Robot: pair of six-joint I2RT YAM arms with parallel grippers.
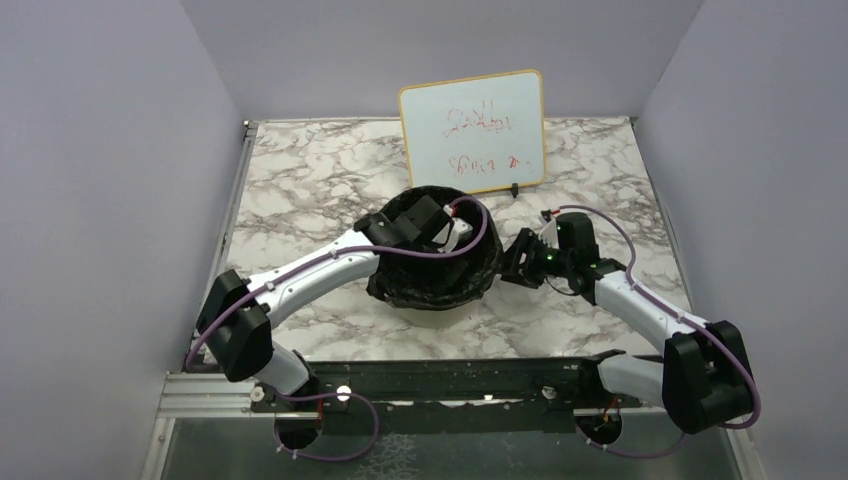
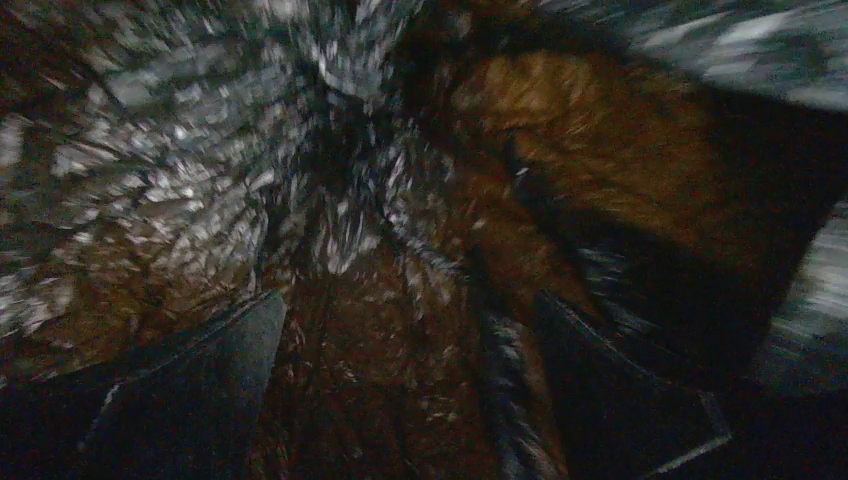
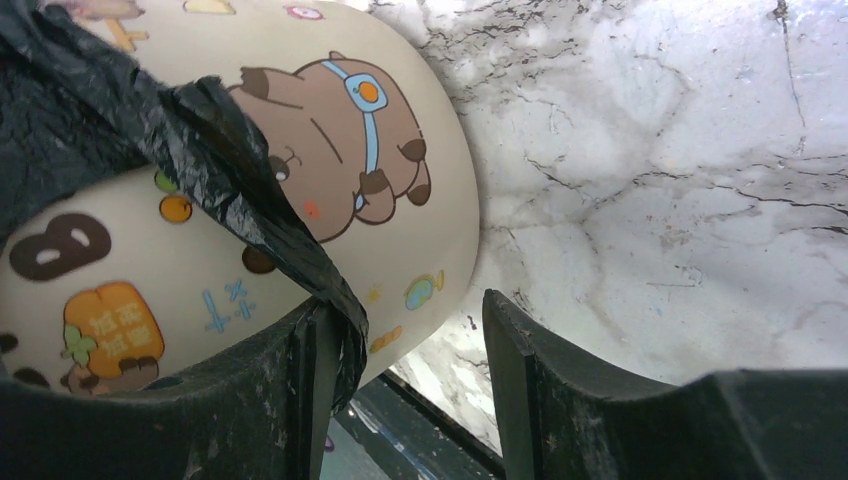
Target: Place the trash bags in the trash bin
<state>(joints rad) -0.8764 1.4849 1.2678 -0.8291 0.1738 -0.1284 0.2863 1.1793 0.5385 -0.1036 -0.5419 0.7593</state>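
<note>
— Bag (image 1: 432, 288) position: where is it seen?
— It is draped over the bin (image 3: 425, 190), which is stood mid-table (image 1: 300, 190), in front of the whiteboard (image 1: 473, 132). From above, the bin is seen wrapped almost wholly in black plastic, and its mouth is lined with it.
— How is the left gripper (image 2: 405, 310) placed?
— It is set inside the bin's mouth. In its blurred wrist view the fingers (image 2: 210, 380) are seen spread apart, with crinkled plastic all around them. Nothing is seen clamped between them.
— And the right gripper (image 3: 400, 305)?
— It is held just beside the bin's right wall, released, with a wide gap left between the jaws. A hanging edge of the bag is laid against the inner face of one finger (image 3: 300, 380), over the bin's cartoon print; the other finger is set apart from it
</note>
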